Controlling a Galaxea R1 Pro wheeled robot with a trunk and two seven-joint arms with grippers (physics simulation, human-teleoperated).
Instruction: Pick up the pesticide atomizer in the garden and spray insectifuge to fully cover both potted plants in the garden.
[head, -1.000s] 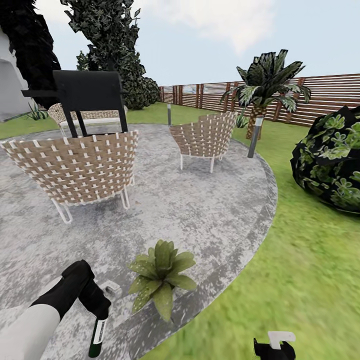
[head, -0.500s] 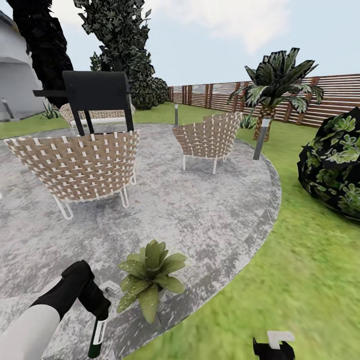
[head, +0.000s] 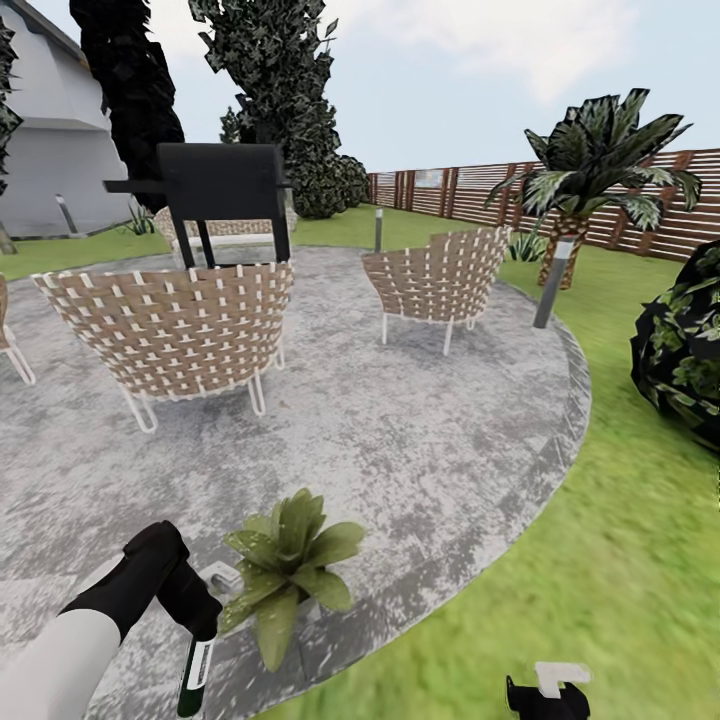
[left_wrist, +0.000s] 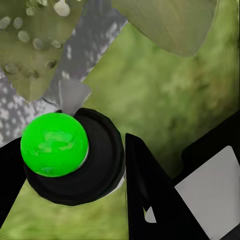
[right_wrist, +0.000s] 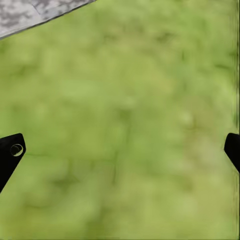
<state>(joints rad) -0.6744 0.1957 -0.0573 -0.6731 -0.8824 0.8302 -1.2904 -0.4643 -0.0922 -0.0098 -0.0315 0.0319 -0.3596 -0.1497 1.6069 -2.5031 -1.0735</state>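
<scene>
Round grey patio (head: 420, 450) carries four woven seats (head: 175, 325), a dark grill (head: 225, 190) among them, grey posts (head: 553, 283) and a palm (head: 600, 165) at its rim; lawn (head: 620, 580) lies to my right. My left pincer (head: 197, 628) grips the pesticide atomizer (head: 194, 675), its long axis upright, white trigger head (head: 222, 577) turned toward the potted plant (head: 285, 565) just beside it. Left wrist view adds speckled leaves (left_wrist: 35, 45) and a green cap (left_wrist: 54, 144). My right pincer (right_wrist: 120, 150) hangs spread over grass.
</scene>
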